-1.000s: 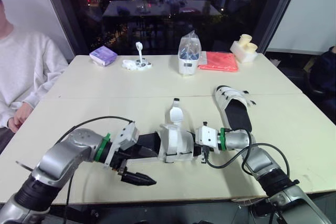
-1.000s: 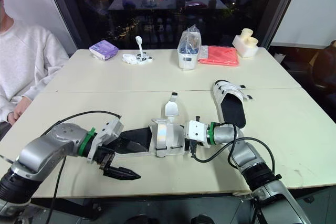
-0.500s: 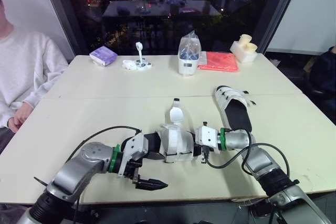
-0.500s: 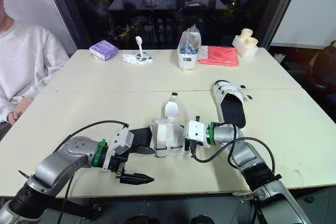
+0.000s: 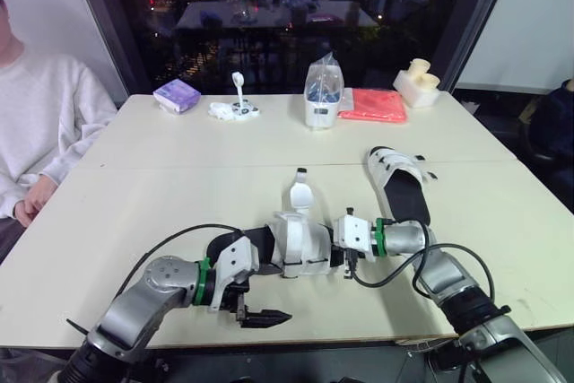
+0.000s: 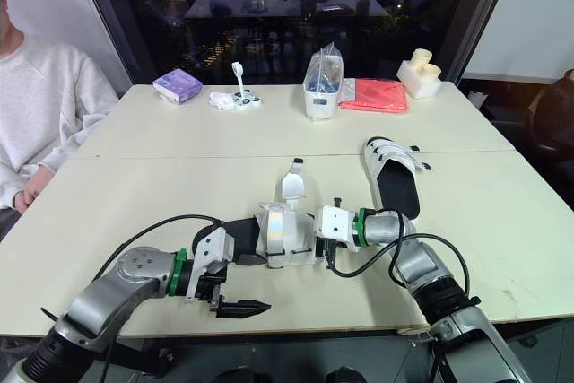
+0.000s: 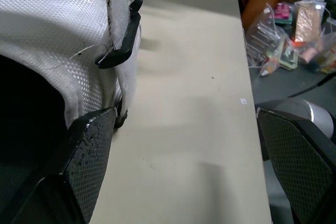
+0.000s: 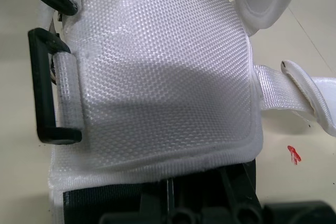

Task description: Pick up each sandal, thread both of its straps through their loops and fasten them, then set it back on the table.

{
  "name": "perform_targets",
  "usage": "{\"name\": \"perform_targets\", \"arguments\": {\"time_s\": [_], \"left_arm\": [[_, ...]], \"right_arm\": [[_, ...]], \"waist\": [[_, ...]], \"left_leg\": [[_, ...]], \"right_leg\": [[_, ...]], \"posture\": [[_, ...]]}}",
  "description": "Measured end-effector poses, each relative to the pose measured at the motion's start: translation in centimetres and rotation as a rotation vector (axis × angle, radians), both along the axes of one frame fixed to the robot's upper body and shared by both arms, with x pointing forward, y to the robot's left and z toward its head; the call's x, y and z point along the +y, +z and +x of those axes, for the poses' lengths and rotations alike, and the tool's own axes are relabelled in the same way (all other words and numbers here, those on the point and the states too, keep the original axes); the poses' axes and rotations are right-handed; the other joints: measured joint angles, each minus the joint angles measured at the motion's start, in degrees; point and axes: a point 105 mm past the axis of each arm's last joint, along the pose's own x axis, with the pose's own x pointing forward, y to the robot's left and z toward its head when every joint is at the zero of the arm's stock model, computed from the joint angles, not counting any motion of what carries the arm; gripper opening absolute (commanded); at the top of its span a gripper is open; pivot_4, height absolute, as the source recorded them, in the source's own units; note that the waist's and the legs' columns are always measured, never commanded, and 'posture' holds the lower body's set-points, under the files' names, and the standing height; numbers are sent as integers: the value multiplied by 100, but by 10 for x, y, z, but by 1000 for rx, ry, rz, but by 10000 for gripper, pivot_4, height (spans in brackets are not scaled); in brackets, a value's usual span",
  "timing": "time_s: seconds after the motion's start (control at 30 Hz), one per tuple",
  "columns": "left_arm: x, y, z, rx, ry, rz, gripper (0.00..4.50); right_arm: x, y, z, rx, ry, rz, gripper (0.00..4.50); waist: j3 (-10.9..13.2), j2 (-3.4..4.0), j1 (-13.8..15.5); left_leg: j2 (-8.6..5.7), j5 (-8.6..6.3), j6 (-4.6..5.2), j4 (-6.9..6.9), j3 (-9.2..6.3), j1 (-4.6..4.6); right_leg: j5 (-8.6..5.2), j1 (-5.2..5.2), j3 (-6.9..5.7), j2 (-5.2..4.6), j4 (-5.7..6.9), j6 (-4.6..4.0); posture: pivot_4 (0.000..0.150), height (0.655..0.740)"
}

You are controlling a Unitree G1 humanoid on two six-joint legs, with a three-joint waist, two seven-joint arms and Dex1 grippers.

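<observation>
A white sandal [image 5: 294,241] with a black sole lies near the table's front middle, one strap [image 5: 299,195] standing up loose. Its black loops [image 8: 44,87] hang at the side of the woven upper. My right gripper [image 5: 334,251] is shut on this sandal's end. My left gripper [image 5: 263,317] hovers open just in front of the sandal by the table's near edge, its fingers [image 7: 79,166] wide apart beside the upper and touching nothing. A second white sandal [image 5: 399,181] lies flat to the right, behind my right arm.
A person in a white sweatshirt [image 5: 36,123] sits at the left edge. Along the back stand a purple box [image 5: 177,94], a small white item [image 5: 235,109], a bagged container [image 5: 322,94], a red cloth [image 5: 372,103] and a cream object [image 5: 417,82].
My left arm has come down and a little to the right, its open gripper still in front of the sandal. The right gripper and both sandals have stayed put.
</observation>
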Motion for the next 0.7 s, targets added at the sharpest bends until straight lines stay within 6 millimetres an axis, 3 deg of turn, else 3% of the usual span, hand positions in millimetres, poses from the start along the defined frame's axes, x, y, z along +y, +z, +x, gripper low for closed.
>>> {"name": "perform_targets", "arguments": {"time_s": [0.37, 0.47, 0.7], "left_arm": [[-15, 6, 5, 23, -15, -52, 44686], [-19, 5, 6, 34, -26, -53, 36570], [-21, 2, 8, 53, -18, -58, 919]], "right_arm": [[0, 0, 1, 5, -1, 1, 0], [0, 0, 1, 5, 0, 2, 0], [1, -1, -2, 5, 1, 4, 0]], "waist": [[0, -1, 5], [-1, 0, 2], [-1, 0, 0]], "left_leg": [[1, -2, 5, 2, -2, 1], [1, 0, 2, 2, -2, 1], [1, 2, -2, 1, -1, -1]], "right_leg": [[2, 3, -2, 2, 1, -2], [3, 4, -2, 3, 1, 0], [7, 5, -3, 3, 0, 8]], "posture": [[1500, 7400], [1500, 7400], [1500, 7400]]}}
